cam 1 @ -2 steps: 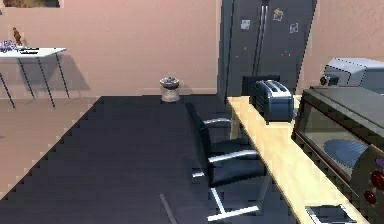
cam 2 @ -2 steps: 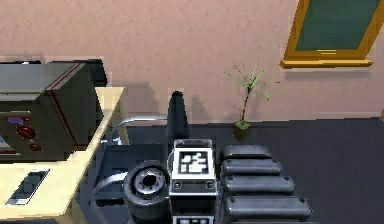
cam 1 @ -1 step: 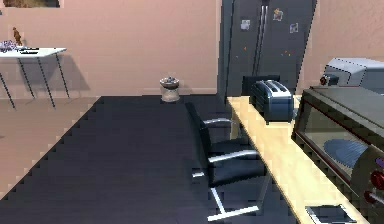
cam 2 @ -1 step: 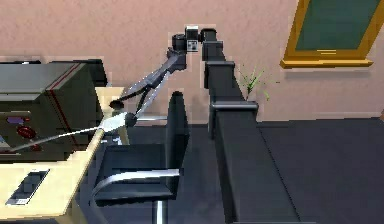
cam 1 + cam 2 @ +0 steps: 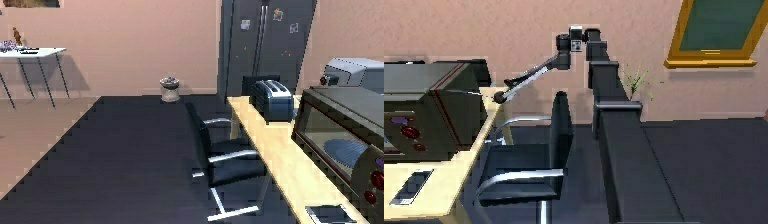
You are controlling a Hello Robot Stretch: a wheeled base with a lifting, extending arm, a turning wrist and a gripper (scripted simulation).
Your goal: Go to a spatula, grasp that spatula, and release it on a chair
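A black office chair with chrome armrests stands at the long wooden counter. In the arm side view another chair sits just left of the arm's dark bar. The gripper reaches down and left from the arm's far end, above the chair's backrest and near the corner of the microwave. Its fingers are long, thin and grey with a dark tip. The microwave and the counter lie behind that tip, so I cannot tell whether it holds anything.
On the counter stand a toaster, the microwave, a grey appliance and a flat dark device. A dark fridge, a small bin and a white table line the far wall. Dark open floor lies left of the chair.
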